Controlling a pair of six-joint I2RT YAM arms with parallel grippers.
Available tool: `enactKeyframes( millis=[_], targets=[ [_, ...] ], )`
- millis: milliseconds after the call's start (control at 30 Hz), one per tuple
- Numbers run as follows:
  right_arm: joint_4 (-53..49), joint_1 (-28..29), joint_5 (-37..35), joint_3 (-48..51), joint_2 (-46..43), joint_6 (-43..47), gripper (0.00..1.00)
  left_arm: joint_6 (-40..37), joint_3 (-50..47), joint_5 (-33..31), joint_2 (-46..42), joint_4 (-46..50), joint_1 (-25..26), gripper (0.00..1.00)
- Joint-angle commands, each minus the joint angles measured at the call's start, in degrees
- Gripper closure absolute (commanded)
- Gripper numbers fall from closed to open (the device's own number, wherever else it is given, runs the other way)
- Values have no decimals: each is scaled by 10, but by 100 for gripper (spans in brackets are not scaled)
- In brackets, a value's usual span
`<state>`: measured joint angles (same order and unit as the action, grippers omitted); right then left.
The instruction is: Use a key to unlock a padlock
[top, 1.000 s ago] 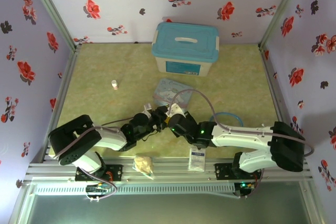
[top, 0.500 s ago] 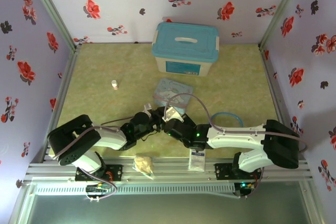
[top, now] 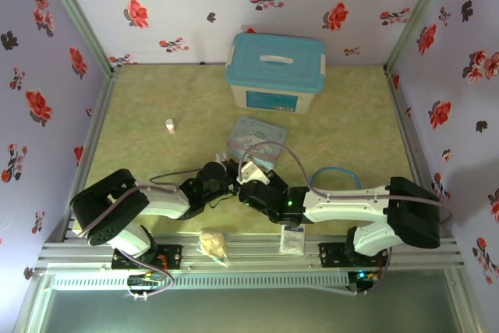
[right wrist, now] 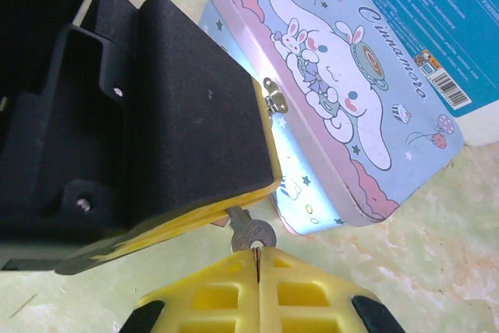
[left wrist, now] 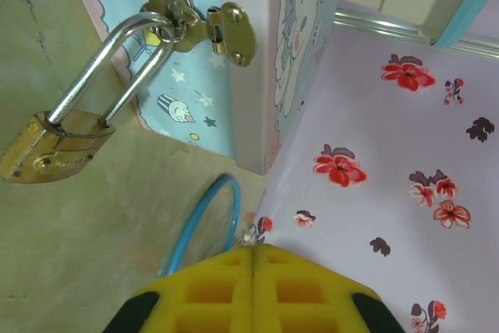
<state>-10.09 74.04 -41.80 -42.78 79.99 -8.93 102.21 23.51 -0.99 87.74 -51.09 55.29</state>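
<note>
Right gripper [right wrist: 256, 256] is clamped on the key [right wrist: 249, 233] by its bow. Left gripper [left wrist: 253, 253] just snapped together: jaws meet and nothing shows between them. In the right wrist view the key blade runs up under its finger, can't tell if it's nipped. Right gripper has barely moved closer to the left one. Padlock [left wrist: 53, 150] hangs free on the tin [left wrist: 257, 76] hasp [left wrist: 226, 25], apart from the left fingers — so nothing braces the lock and insertion hasn't started. Box [right wrist: 437, 21] sits behind.

padlock [left wrist: 48, 152] brass, shackle [left wrist: 86, 79] silver | key [right wrist: 251, 235] grey-brown | tin [right wrist: 335, 99] pastel blue-pink cartoon | walls [top: 234, 5] lilac, red flowers
</note>
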Motion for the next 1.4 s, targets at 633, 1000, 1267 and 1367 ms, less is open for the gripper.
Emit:
enactKeyframes(
  millis=[633,1000,1267,1367],
  targets=[
    [401,-352,757,172,-168,-395,20,-341,40,91,-167,161,-59,100],
    [616,-350,838,180,-91,-504,41,-408,13,92,-204,17,-58,100],
    [647,-346,839,197,-91,-508,57,-400,0,78,-199,-41,-58,100],
    [664,-346,837,198,-85,-509,68,-398,3,83,-197,-46,-58,100]
  ],
)
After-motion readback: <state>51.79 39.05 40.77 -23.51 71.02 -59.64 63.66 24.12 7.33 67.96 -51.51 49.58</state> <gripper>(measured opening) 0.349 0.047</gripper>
